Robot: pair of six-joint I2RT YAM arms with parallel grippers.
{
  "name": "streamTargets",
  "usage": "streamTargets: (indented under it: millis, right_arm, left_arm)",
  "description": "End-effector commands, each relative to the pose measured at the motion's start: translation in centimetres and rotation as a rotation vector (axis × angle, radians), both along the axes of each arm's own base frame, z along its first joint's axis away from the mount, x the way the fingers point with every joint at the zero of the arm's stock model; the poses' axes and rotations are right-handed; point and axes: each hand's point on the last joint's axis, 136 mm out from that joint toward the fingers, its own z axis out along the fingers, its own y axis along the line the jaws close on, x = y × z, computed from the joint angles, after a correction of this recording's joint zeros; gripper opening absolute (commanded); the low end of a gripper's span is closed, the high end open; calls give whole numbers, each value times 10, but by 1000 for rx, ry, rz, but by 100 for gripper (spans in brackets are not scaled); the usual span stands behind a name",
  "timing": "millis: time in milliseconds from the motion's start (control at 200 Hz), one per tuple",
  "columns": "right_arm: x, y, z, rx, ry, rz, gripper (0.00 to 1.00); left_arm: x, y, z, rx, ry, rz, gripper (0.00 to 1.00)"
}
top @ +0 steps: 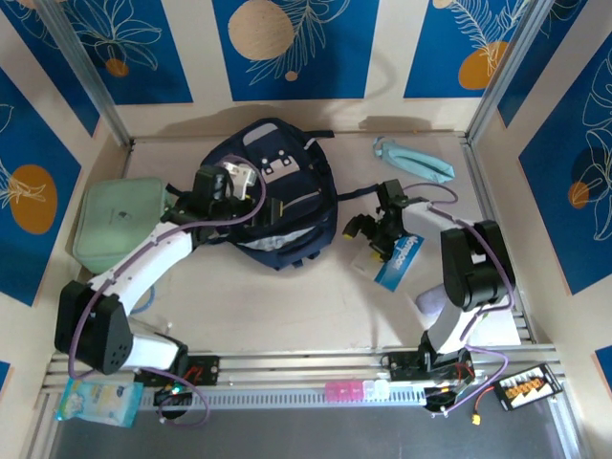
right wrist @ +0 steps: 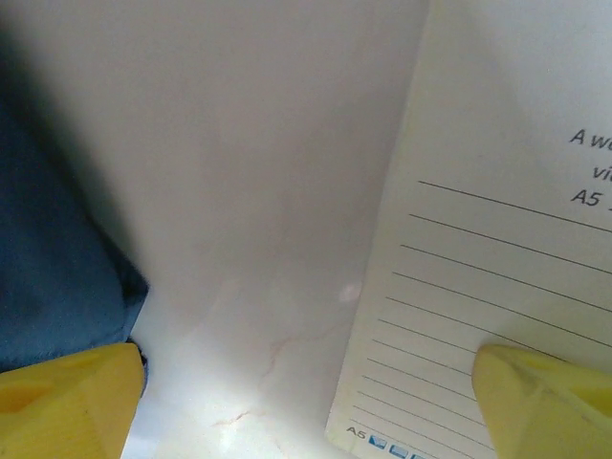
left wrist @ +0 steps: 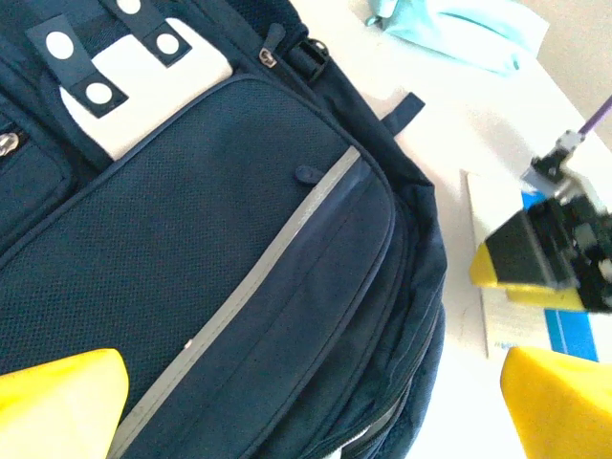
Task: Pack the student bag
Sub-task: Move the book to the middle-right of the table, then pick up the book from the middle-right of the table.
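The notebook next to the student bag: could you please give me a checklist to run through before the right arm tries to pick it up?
1. The right gripper is open: ok.
2. It straddles the edge of the notebook, one fingertip over the page, the other at the edge of the student bag: ok.
3. The notebook lies clear of the student bag: ok, a strip of table shows between them.
4. The bag's front pocket is open: not ok, it looks zipped shut.
5. The main compartment is open: cannot tell.
6. The left gripper is open and empty above the bag: ok.
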Motion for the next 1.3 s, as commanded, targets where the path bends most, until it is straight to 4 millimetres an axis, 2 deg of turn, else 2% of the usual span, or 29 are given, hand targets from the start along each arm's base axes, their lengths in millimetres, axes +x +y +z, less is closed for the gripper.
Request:
streamTargets:
  millis: [0,120,225,330,405,520,575,695,810,1065,1295]
  right_arm:
    - [-41,15,-4,21,89,-10,90]
    - [-55,18,1,14,78,-11,90]
    - [-43,8,29,3,-11,-41,90]
    - [-29,-19,57,-46,-115,-108,90]
    - [-26,-48,61,-71,-134,-182,89]
    - [-31,-87,47,-77,-93,-282,83]
    - [-35,-99,40,-67,-74,-303,79]
    - [-41,-112,28,-70,-46,-303,73]
    - [-50,-120,14,-108,16,-290,65]
    - [-58,-117,-6,-103,72,-267,55]
    - [-62,-112,-16,-155,106,-217,54]
  left_arm:
    - [2,-8,9,-46,27,-15,100]
    - [5,-17,5,-53,62,-16,100]
    - [5,-28,-3,-26,121,-23,98]
    - [3,-49,-9,-7,167,-61,95]
    - [-4,-71,-13,0,184,-104,94]
    - [-18,-113,-27,21,216,-172,87]
    - [-25,-131,-39,44,239,-185,84]
    - [-41,-170,-62,89,274,-235,80]
    - [-54,-197,-85,154,304,-265,75]
    - [-66,-226,-125,303,323,-311,60]
    - [-68,-242,-151,360,352,-350,47]
